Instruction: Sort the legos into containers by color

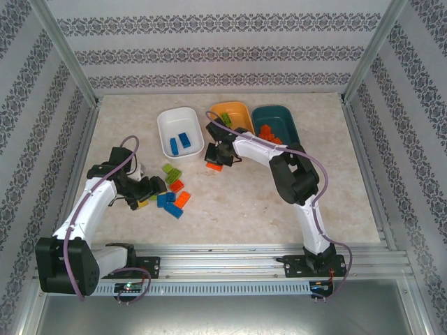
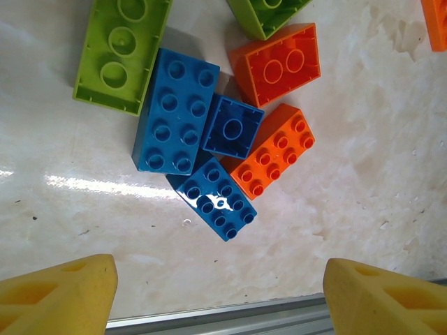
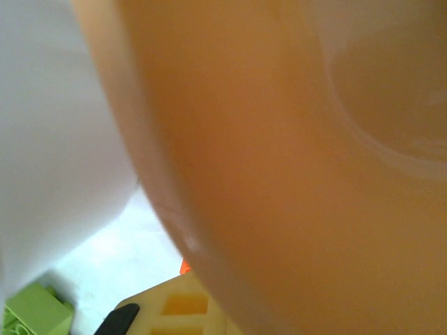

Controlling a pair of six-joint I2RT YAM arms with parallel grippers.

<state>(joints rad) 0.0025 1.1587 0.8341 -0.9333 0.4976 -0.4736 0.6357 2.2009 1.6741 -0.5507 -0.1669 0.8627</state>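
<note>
Left wrist view: the left gripper (image 2: 220, 300) is spread wide and empty. The loose legos (image 2: 209, 139) lie at its twelve o'clock, likely its next pick. Top view: the right gripper (image 1: 218, 157), fully closed, hovers at seven o'clock of the orange dish (image 1: 237, 115). Whether it holds anything is unclear.

Striped, floral-patterned walls (image 1: 223, 49) with silvery metal posts (image 1: 66, 52) enclose a pale, marbled tabletop (image 1: 237, 209) under bright light.
</note>
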